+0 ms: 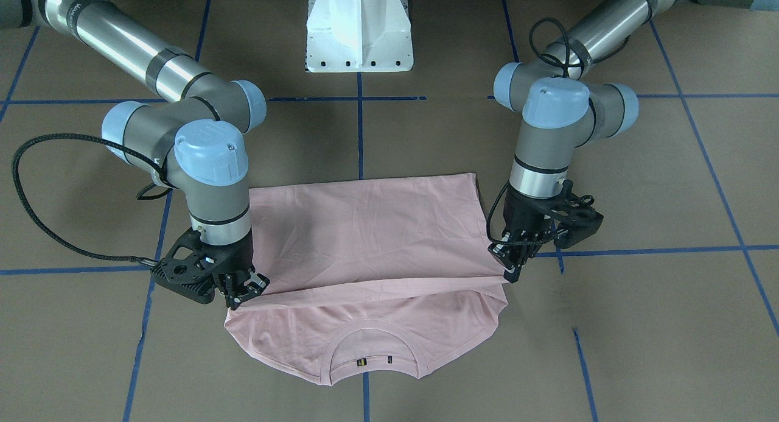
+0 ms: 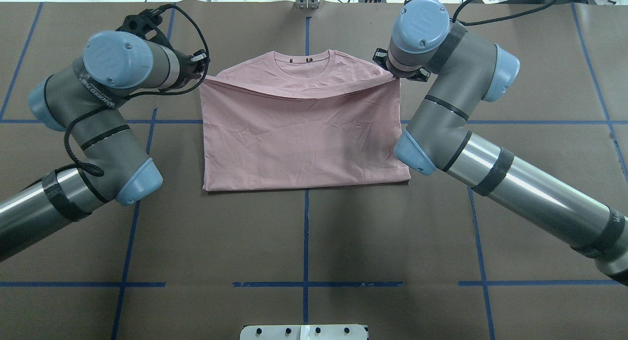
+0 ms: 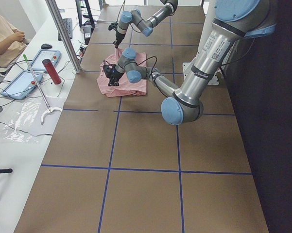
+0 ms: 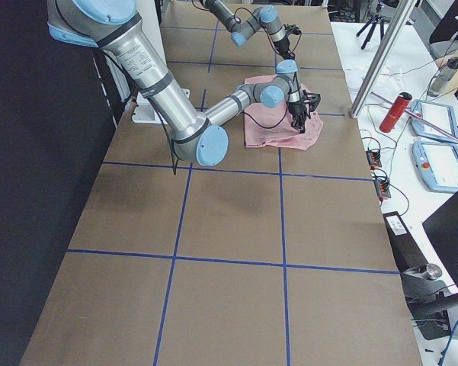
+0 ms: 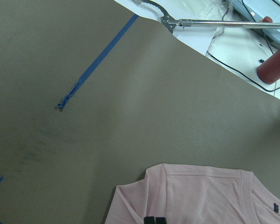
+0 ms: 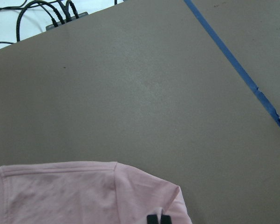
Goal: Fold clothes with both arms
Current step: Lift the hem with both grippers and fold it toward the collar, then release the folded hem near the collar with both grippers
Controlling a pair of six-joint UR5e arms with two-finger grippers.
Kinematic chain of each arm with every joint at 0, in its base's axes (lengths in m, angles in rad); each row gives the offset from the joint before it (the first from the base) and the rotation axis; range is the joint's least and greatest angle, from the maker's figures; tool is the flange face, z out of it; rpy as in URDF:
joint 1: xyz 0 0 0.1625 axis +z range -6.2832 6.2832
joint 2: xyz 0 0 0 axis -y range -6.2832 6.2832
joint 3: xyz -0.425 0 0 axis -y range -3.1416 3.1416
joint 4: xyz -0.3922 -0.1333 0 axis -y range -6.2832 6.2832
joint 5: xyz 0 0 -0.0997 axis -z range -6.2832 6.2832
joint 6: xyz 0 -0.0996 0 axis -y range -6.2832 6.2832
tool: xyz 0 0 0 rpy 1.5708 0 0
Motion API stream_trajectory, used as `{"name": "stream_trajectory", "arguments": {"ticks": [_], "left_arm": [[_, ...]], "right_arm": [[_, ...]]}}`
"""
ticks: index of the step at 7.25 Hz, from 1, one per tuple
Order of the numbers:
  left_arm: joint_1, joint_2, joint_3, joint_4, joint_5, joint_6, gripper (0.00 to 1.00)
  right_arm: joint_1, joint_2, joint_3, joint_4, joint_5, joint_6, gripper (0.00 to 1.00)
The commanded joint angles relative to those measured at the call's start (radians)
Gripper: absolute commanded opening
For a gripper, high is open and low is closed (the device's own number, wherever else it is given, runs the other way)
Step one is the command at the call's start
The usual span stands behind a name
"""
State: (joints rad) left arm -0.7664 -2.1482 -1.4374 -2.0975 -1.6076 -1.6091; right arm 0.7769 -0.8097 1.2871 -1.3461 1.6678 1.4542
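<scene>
Left gripper pinches one hem corner. The pink T-shirt lies mid-table, its hem doubled over toward the collar. Right gripper pinches the opposite hem corner.

the t-shirt lies at the middle of the table, doubled over, with its fold toward the robot and its collar on the far side. the top layer's free edge runs just short of the collar, from the left gripper at one corner to the right gripper at the other. the pedestal base stands on the table's robot side, well apart from the fold.
</scene>
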Motion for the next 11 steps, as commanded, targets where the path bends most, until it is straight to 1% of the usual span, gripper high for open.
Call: {"name": "stream_trajectory", "arguments": {"ticks": [1, 2, 4, 5, 6, 7, 8, 9, 10, 11], "left_arm": [[0.002, -0.013, 0.081, -0.074, 0.0, 0.0, 0.0], [0.002, -0.013, 0.095, -0.085, 0.0, 0.0, 0.0], [0.004, -0.018, 0.092, -0.087, 0.0, -0.002, 0.0], [0.004, -0.015, 0.094, -0.087, 0.0, 0.0, 0.0], [0.006, -0.013, 0.094, -0.087, 0.0, 0.0, 0.14], [0.006, -0.01, 0.094, -0.087, -0.003, 0.024, 0.3], [0.003, -0.007, 0.091, -0.102, -0.006, 0.062, 0.44], [0.001, -0.001, 0.086, -0.142, -0.008, 0.063, 0.51], [-0.001, -0.001, 0.074, -0.148, -0.026, 0.061, 0.54], [-0.001, 0.001, 0.055, -0.148, -0.056, 0.054, 0.54]], "right_arm": [[-0.002, 0.007, -0.06, 0.016, 0.0, -0.001, 0.0], [-0.005, -0.003, -0.069, 0.028, -0.002, -0.003, 0.0], [-0.016, 0.003, -0.119, 0.132, -0.003, 0.005, 0.0], [-0.016, 0.004, -0.124, 0.137, -0.002, 0.006, 0.05], [-0.016, 0.003, -0.127, 0.139, -0.002, 0.005, 0.6], [-0.016, 0.003, -0.129, 0.162, -0.003, 0.005, 1.0], [-0.01, -0.008, -0.13, 0.229, 0.0, 0.011, 1.0], [0.004, -0.008, -0.111, 0.251, 0.006, 0.012, 1.0], [0.028, -0.081, 0.0, 0.252, 0.091, 0.014, 1.0], [0.031, -0.163, 0.124, 0.252, 0.139, 0.05, 1.0]]}}
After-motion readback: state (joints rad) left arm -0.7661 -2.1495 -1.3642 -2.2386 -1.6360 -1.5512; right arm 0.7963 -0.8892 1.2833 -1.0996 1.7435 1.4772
